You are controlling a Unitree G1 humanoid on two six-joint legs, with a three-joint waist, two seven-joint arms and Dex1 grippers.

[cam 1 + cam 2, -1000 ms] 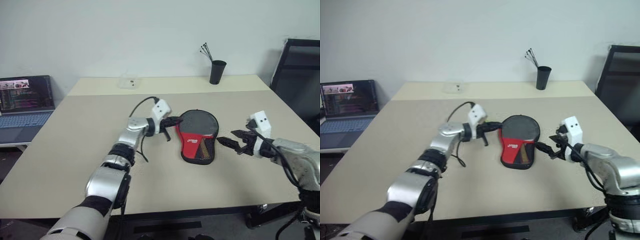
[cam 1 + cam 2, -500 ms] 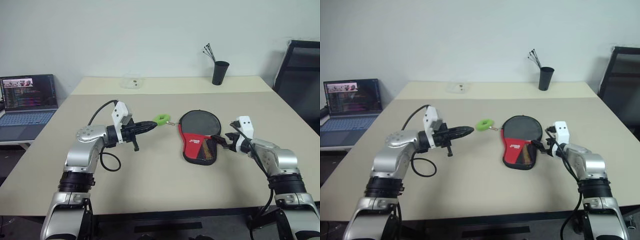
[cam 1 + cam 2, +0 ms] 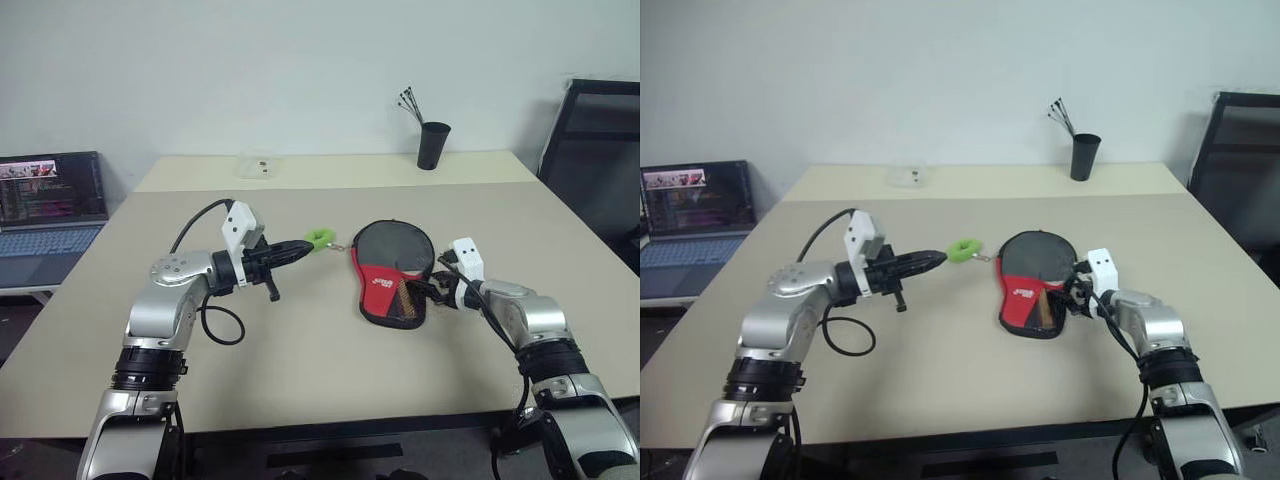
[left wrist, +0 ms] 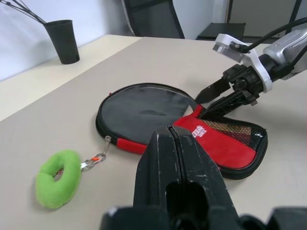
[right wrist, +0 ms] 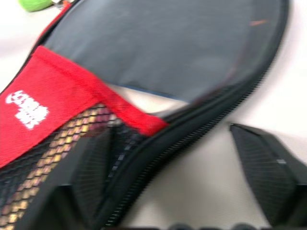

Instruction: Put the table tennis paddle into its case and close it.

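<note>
Case [image 3: 392,274] sits mid-desk [image 3: 300,380], paddle [image 5: 158,48] inside. Our left tool [image 3: 293,250] is pressed together at 9 o'clock of it. Right tool [image 4: 207,102] is spread, straddling the case edge at 4 o'clock; closing there, we might just shove it sideways.

Table [image 3: 300,370]: a beige top ahead of me, with a paler strip along its far edge.
Case [image 3: 392,272]: lies flat right of frame centre, black round end farthest from me, red mesh end nearest.
Green zipper tag [image 3: 319,239]: rests on the table just left of the case.
Black cup [image 3: 433,144]: stands upper right, thin sticks inside.
Clear small box [image 3: 259,165]: upper centre-left, on the pale strip.
</note>
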